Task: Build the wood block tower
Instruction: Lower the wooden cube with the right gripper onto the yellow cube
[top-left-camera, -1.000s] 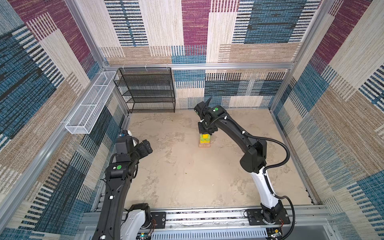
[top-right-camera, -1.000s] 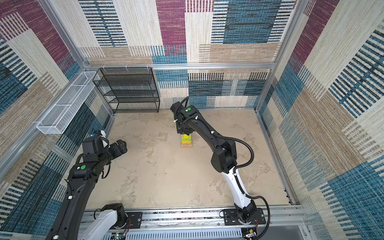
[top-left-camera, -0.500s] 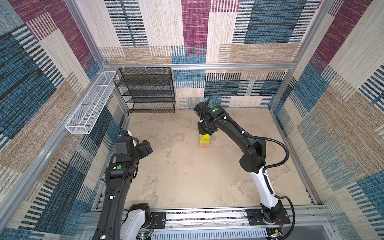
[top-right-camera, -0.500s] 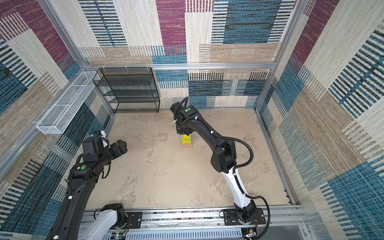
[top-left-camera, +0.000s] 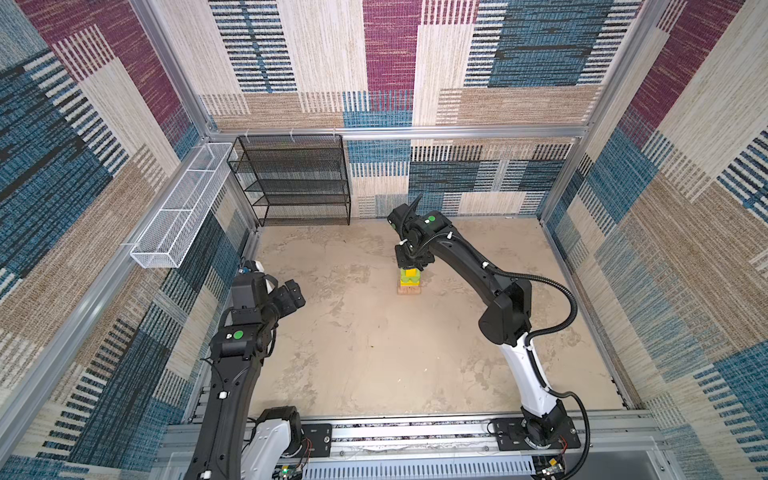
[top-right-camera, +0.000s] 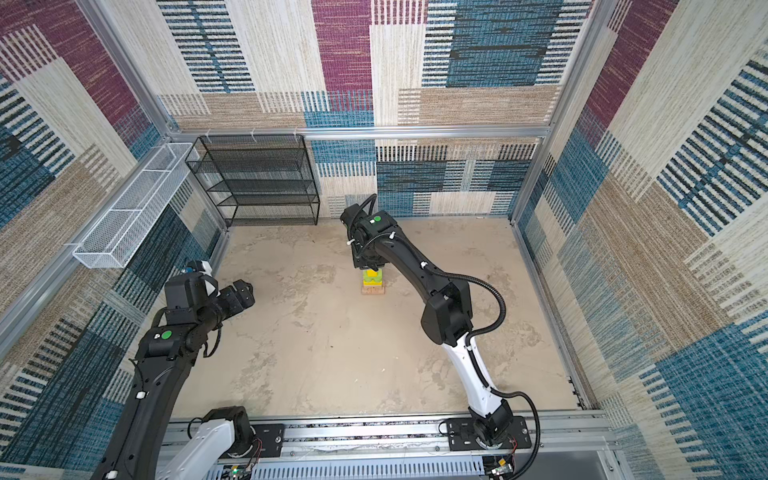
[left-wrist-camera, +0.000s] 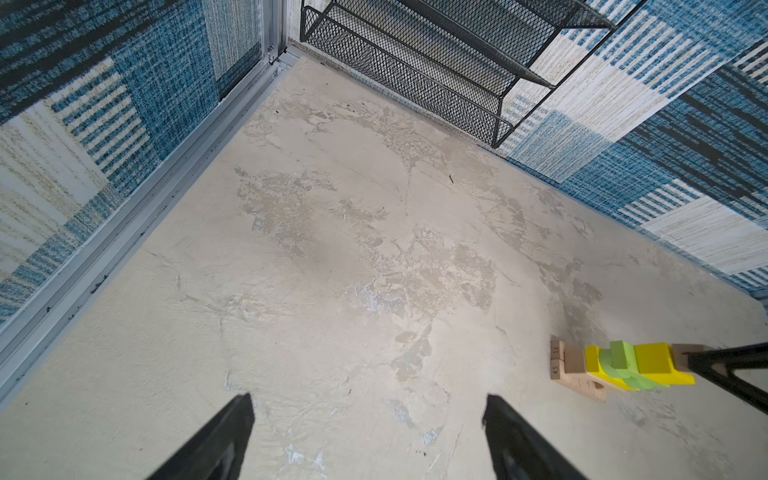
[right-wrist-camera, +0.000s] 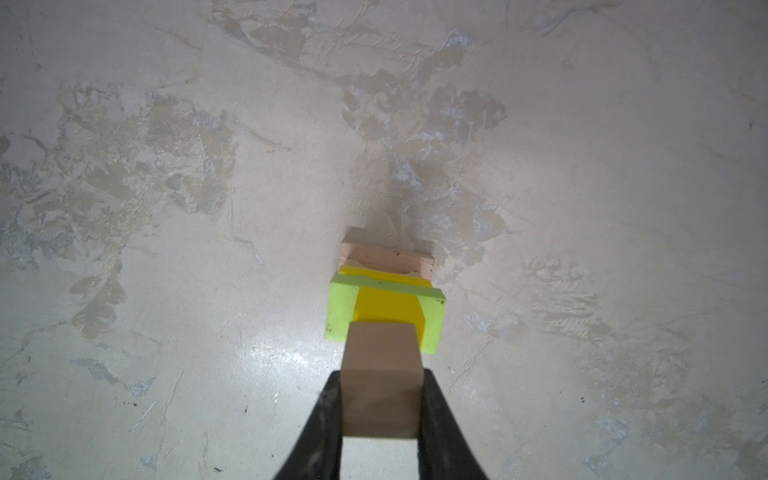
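The wood block tower (top-left-camera: 409, 283) (top-right-camera: 372, 283) stands mid-table: tan bars (left-wrist-camera: 573, 370) at the base, then a yellow bar, lime green pieces (right-wrist-camera: 340, 307) and a yellow cube (right-wrist-camera: 388, 305). My right gripper (right-wrist-camera: 382, 376) (top-left-camera: 411, 262) is straight above it, shut on a tan cube (right-wrist-camera: 382, 361) that meets the yellow cube's top in the left wrist view (left-wrist-camera: 681, 356). My left gripper (left-wrist-camera: 368, 400) (top-left-camera: 293, 293) hangs open and empty over bare table at the left, well away from the tower.
A black mesh rack (top-left-camera: 299, 183) stands against the back wall at the left. A white wire basket (top-left-camera: 178, 216) hangs on the left wall. Patterned walls enclose the beige table (top-left-camera: 374, 353) on three sides.
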